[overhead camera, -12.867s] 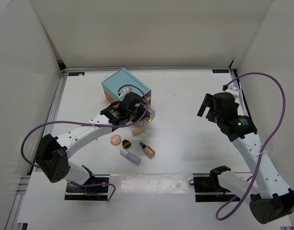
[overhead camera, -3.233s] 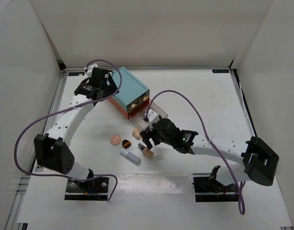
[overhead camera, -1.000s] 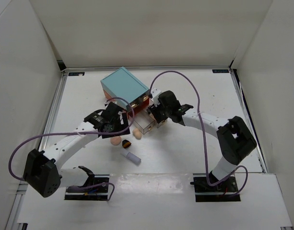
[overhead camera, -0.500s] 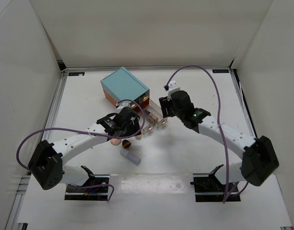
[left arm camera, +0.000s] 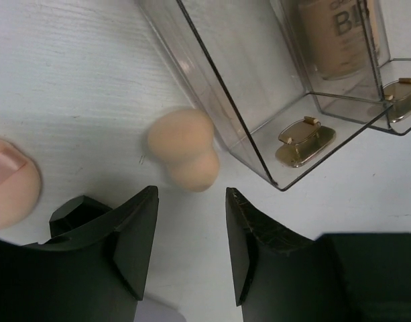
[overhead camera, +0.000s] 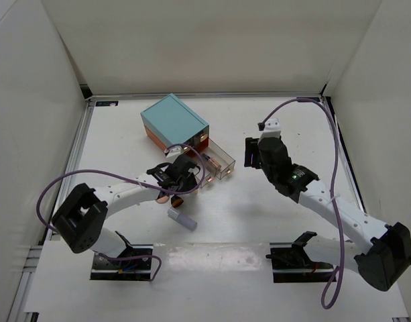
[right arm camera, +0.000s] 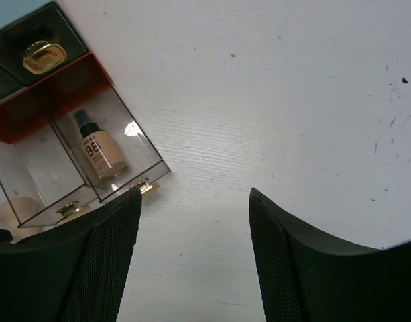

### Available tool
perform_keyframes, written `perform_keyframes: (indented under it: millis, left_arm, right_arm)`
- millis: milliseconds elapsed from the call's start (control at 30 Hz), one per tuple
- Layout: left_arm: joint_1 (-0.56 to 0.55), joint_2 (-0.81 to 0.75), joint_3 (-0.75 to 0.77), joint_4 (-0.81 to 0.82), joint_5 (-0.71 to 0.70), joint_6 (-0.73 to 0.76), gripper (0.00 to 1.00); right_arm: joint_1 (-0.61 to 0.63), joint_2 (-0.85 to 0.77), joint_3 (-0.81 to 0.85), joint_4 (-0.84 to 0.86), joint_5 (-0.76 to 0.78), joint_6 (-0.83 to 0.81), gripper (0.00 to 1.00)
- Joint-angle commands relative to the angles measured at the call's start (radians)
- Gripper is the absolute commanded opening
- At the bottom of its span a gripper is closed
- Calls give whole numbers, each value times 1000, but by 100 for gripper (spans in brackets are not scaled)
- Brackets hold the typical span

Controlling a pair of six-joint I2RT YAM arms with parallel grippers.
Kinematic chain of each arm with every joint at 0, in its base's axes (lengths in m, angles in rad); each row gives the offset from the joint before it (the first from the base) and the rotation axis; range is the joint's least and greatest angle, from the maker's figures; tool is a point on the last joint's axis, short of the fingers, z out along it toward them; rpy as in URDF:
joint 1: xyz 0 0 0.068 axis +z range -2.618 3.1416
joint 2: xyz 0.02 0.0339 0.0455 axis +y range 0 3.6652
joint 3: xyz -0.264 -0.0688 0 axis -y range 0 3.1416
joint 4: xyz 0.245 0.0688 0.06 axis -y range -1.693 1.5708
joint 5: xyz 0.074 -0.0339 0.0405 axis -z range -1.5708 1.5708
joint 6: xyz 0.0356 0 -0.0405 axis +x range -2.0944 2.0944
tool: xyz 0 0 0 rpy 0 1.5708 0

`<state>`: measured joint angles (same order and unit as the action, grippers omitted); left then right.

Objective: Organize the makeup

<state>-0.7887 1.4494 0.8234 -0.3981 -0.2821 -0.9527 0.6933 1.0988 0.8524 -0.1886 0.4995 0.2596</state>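
Observation:
The beige sponge (left arm camera: 184, 149) lies on the table against the left side of the left one of two pulled-out clear drawers (left arm camera: 259, 100). My left gripper (left arm camera: 192, 221) is open and empty just short of the sponge; it also shows in the top view (overhead camera: 188, 178). The peach puff (left arm camera: 9, 191) lies to its left, with a black compact (left arm camera: 74, 209) behind the left finger. The foundation bottle (right arm camera: 100, 153) lies inside one clear drawer (overhead camera: 220, 159). My right gripper (right arm camera: 192, 228) is open and empty over bare table, right of the drawers (overhead camera: 256, 153).
The teal box (overhead camera: 173, 121) stands at the back left, with a shut dark drawer and its gold handle (right arm camera: 41, 54). A lavender and white tube (overhead camera: 182, 219) lies near the front. White walls close in the table on three sides.
My right gripper has drawn back to the right from the clear drawer, empty. My left gripper has moved in over the sponge and puff.

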Motion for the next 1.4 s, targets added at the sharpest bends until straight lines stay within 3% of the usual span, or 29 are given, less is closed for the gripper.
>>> perform_keyframes:
  millis: [0, 367, 467, 500, 533, 567, 600, 867, 1067, 1367]
  left_arm:
    - [0, -1, -9, 70, -34, -15, 55]
    - [19, 78, -15, 70, -42, -53, 48]
    - [20, 91, -32, 91, -40, -69, 36]
    - [19, 91, -32, 88, -39, -73, 26]
    - [20, 91, -32, 79, -40, -75, 26]
    - [20, 91, -26, 73, -40, -75, 14]
    - [19, 85, -24, 61, -42, -75, 10]
    - [-23, -90, -24, -71, -71, -38, 10]
    - [-35, -195, 43, -74, -88, 9, 9]
    - [-17, -45, 218, -13, -118, 75, 10]
  right_arm:
    - [-6, -37, -12, -20, 59, 23, 69]
    - [-6, -111, 4, -130, 114, 29, 71]
    - [-6, -123, -4, -140, 114, 41, 71]
    - [-6, -126, -9, -143, 114, 41, 71]
    - [-6, -126, -9, -143, 114, 44, 71]
    - [-6, -129, -12, -146, 120, 47, 71]
    - [-6, -129, -16, -149, 114, 50, 71]
    - [-6, -185, -52, -147, 126, 66, 71]
    - [-6, -200, -72, -135, 132, 66, 71]
    - [-12, -191, -73, -137, 151, 47, 71]
